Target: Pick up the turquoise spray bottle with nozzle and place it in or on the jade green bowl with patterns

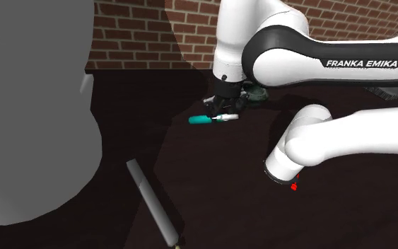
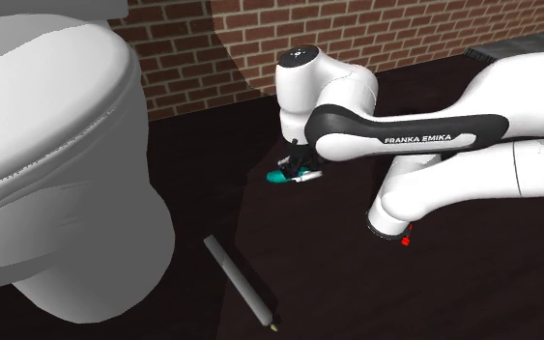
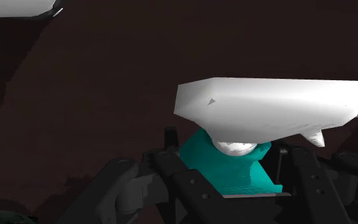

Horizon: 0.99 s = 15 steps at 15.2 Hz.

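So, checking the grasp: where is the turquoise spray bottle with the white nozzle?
In the shoulder view's middle, the turquoise spray bottle lies sideways at the tip of the black gripper, with the dark green bowl just beyond to the right.

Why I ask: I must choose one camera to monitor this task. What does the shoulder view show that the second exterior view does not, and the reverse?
Shoulder view: the dark green bowl, partly visible behind the gripper, beside the arm. Second exterior view: the toilet, its white lid and rounded body plainly shaped. Both: the bottle, turquoise with a white nozzle, at the gripper; the grey rod on the floor; the brick wall.
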### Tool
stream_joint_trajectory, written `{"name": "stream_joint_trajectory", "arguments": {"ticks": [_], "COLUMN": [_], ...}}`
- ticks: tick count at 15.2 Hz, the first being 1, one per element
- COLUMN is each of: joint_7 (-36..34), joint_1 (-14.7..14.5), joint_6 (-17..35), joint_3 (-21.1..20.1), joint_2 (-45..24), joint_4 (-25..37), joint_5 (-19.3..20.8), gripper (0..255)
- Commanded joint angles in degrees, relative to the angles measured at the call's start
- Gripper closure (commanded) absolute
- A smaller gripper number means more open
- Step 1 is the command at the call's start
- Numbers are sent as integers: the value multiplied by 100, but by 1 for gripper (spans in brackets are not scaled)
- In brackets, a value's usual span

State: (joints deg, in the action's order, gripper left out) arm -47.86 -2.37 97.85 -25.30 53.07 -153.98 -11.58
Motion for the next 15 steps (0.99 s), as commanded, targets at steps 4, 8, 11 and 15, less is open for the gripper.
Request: {"name": "stream_joint_trajectory", "arguments": {"ticks": [4, 8, 11, 15], "joint_7": [159, 740, 1184, 1777], "joint_1": [72, 303, 535, 892], "joint_6": [-274, -281, -240, -112], "joint_3": [223, 828, 1286, 1897], "joint_2": [108, 397, 519, 535], "joint_4": [164, -111, -244, -319], "joint_5": [176, 661, 1060, 1612], "gripper": [255, 255, 255, 255]}}
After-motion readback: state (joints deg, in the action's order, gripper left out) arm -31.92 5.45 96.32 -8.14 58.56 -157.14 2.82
